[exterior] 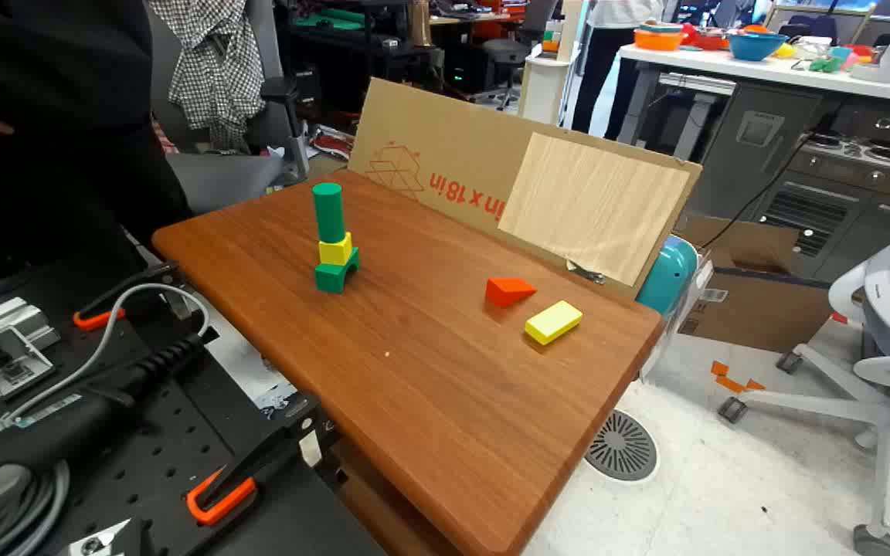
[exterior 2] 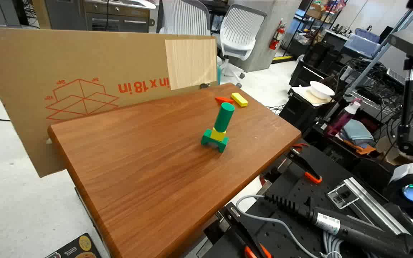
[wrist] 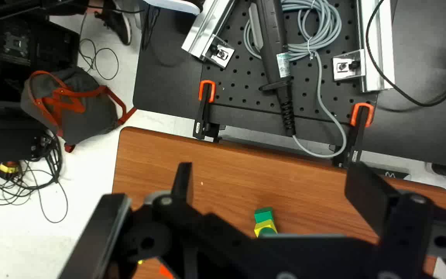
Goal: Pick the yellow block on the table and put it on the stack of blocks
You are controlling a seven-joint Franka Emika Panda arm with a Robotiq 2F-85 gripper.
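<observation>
1. My gripper (wrist: 271, 182) was spread wide, its fingers (wrist: 368, 197) well apart, and the table (wrist: 304, 193) showed in the gap between them.
2. The yellow block (exterior: 553, 323) lay flat on the table, toward the corner nearest the pale panel (exterior: 596, 205).
3. Just beside it lay the red block (exterior: 504, 292) (a wedge, thinning to a point), with a slim strip of wood between the two.
4. In both exterior views the stack (exterior 2: 221, 127) stood upright on the table, well apart from those two. A green arch (exterior: 331, 278) made its base, a yellow piece (exterior: 332, 253) sat on that, and a green cylinder (exterior: 329, 212) stood on top.
5. My wrist view looked down on the stack, and my own gripper covered part of it. Near the lower edge of that view, slivers (wrist: 165, 272) of yellow and red-orange showed past the gripper (too little of each for me to judge the shape).
6. Cardboard (exterior: 460, 147) stood along one long side of the table, with the panel set against it.
7. Along the opposite side ran a black bench (wrist: 168, 93), carrying a coiled grey cable (wrist: 336, 24). Two clamps (wrist: 202, 110) with orange parts reached from it toward the table.
8. A grey bag (wrist: 87, 122) rested on the floor (wrist: 91, 170), off a corner of the table.
</observation>
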